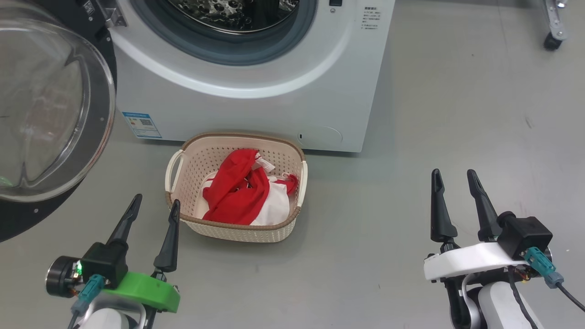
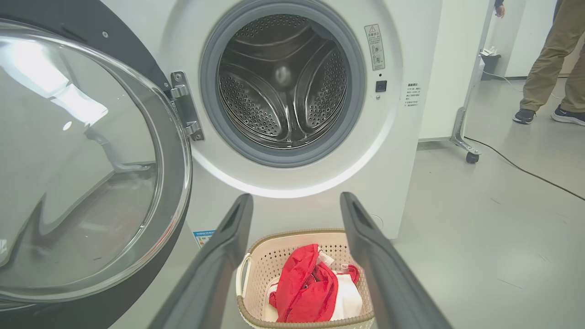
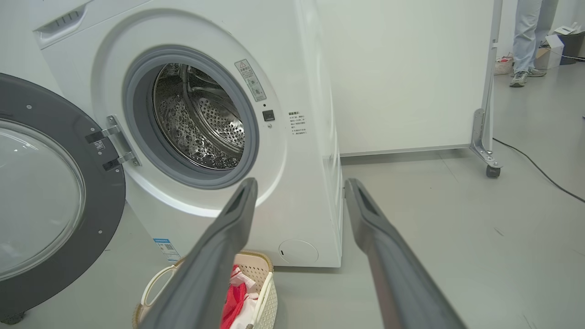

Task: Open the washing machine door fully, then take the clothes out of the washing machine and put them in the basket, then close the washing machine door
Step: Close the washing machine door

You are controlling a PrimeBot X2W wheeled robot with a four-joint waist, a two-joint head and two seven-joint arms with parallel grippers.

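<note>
The washing machine point(image 1: 256, 105) stands ahead with its door point(image 1: 50, 114) swung wide open to the left, glass bowl bulging toward me. Its steel drum point(image 2: 283, 87) looks bare inside. On the floor in front sits the cream basket point(image 1: 196, 160), and the red and white clothes point(image 1: 242, 189) lie heaped in it. My left gripper point(image 1: 155, 205) hovers open just left of the basket's near corner, nothing between its fingers. My right gripper point(image 1: 454, 178) is open too, well to the right over bare floor. The basket point(image 2: 256, 269) and clothes point(image 2: 306, 288) show between my left fingers.
A white panel on castors point(image 3: 491, 171) stands right of the machine, with a black cable point(image 3: 539, 171) trailing over the grey floor. A person's legs and shoes point(image 2: 548, 68) are at the far right. The open door point(image 3: 50, 196) takes up the room on the left.
</note>
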